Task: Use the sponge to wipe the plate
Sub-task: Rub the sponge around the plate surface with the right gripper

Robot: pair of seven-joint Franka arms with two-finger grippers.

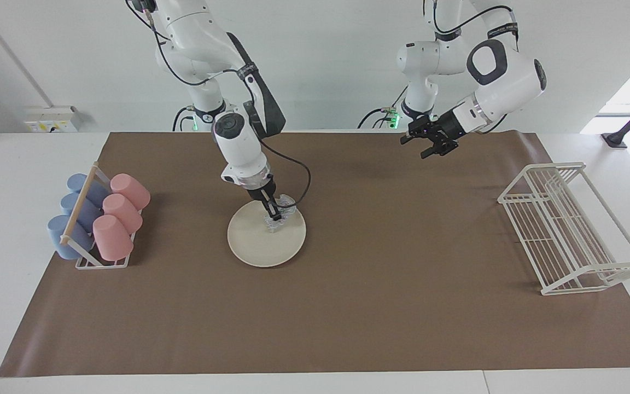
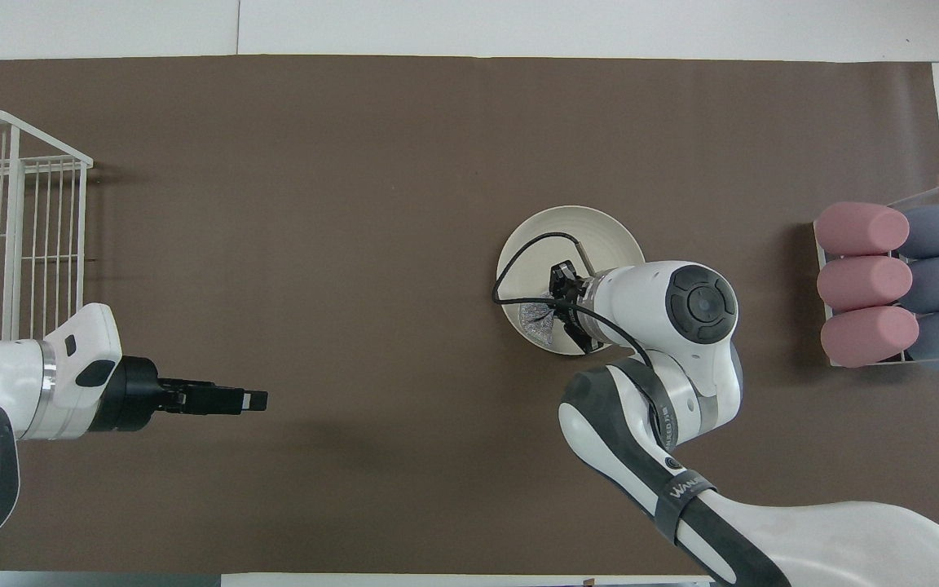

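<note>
Right fingers (image 1: 274, 218) clamp the sponge (image 1: 278, 220) on the plate (image 1: 263, 243); left fingers (image 1: 429, 146) (waiting over the mat) spread apart.

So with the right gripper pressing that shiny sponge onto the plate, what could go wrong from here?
1. The plate lies loose on the brown mat with nothing bracing it; the waiting left gripper hangs open, away from it, so wiping could slide it.
2. The right gripper, shut on the sponge, works near the plate's robot-side rim, so a stroke could run off the edge.
3. The small sponge could slip free.
</note>
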